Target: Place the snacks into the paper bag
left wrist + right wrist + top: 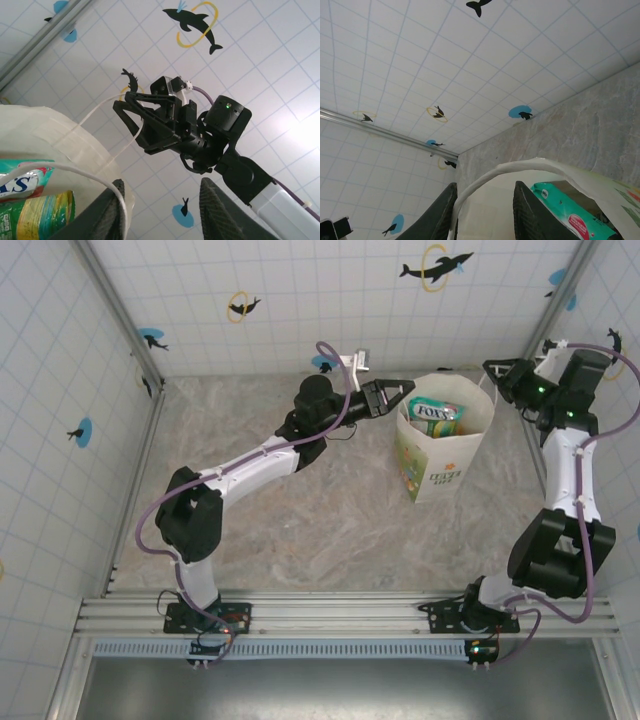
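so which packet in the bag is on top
The green packet with the white lettered label. It lies uppermost in the mouth of the paper bag, while a yellow-green packet only peeks out from beneath it.

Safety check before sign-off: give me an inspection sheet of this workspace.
Surface: marbled table, no spills seen.
Job's things: white paper bag upright, snacks inside, a green one on top.
Clutter: nothing seen.
Grippers: left gripper at the bag's left rim, right gripper at its right rim; both jaws apart, a string handle arcing across the right one's fingers.
Cables: purple cables looped along both arms.
Surroundings: tiled walls with dolphin stickers, metal rail at the near edge.
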Robot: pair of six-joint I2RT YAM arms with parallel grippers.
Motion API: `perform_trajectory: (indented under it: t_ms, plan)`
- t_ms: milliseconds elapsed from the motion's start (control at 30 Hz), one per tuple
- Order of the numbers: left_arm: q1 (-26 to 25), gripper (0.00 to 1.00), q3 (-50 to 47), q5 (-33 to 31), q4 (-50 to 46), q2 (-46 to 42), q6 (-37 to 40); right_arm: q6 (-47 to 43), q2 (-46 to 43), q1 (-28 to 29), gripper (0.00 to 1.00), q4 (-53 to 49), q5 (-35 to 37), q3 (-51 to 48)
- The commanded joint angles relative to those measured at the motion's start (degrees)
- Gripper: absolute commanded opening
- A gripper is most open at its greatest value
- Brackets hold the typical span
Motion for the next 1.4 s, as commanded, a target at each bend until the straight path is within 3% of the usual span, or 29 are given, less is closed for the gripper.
perform_trajectory:
  t_ms: [0,167,300,767,967,1367]
  plan:
    - [-0.3,0.35,2.2,-0.2,1.4,0.6,1.3,-0.2,0.6,0.4,0.27,2.7,0.0,0.4]
    - [-0.3,0.19,2.2,-1.2,0.1,0.0,2.6,0.5,-0.9,0.4,0.11,5.3,0.7,-0.9]
    - [0.0,0.00,2.4,-3.0,-2.8,-1.4,4.7,0.7,-2.1,0.4,0.03,5.9,0.9,-0.7]
    - [3.0,0.00,1.7,-5.9,-18.9,-12.4,15.1,0.3,-8.7,5.7,0.00,4.8,4.7,-1.6]
    - [4.6,0.00,0.7,-6.3,-26.5,-17.4,19.5,-0.6,-11.7,12.8,0.00,4.2,9.5,-4.2]
    - [11.3,0.00,-7.5,-9.0,-39.1,-30.4,26.0,-4.0,-15.5,33.1,0.00,2.7,24.1,-6.9]
